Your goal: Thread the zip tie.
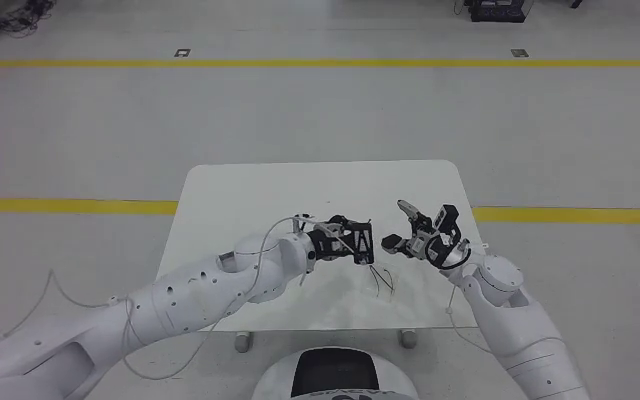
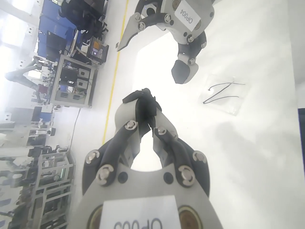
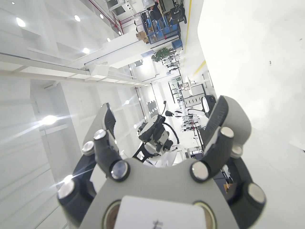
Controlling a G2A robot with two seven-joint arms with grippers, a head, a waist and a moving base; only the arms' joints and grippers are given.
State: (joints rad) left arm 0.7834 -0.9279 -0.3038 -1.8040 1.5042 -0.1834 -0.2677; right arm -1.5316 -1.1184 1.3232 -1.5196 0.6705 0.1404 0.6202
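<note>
L hand (image 2: 144,106) clenched; R hand (image 3: 164,110) released opposite it, white printed label (image 2: 187,15) on its housing. Black zip ties (image 2: 222,91) lie in clear bag (image 2: 236,108) on counter (image 2: 238,36).

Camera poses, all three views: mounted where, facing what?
Top view: above the arms, facing down at the table; left pincer and right pincer show.
Left wrist view: on that wrist, facing the open right pincer past its own shut pincer.
Right wrist view: on that wrist, facing across the room past its own open pincer.
Shared: top and left wrist views show the zip ties.
</note>
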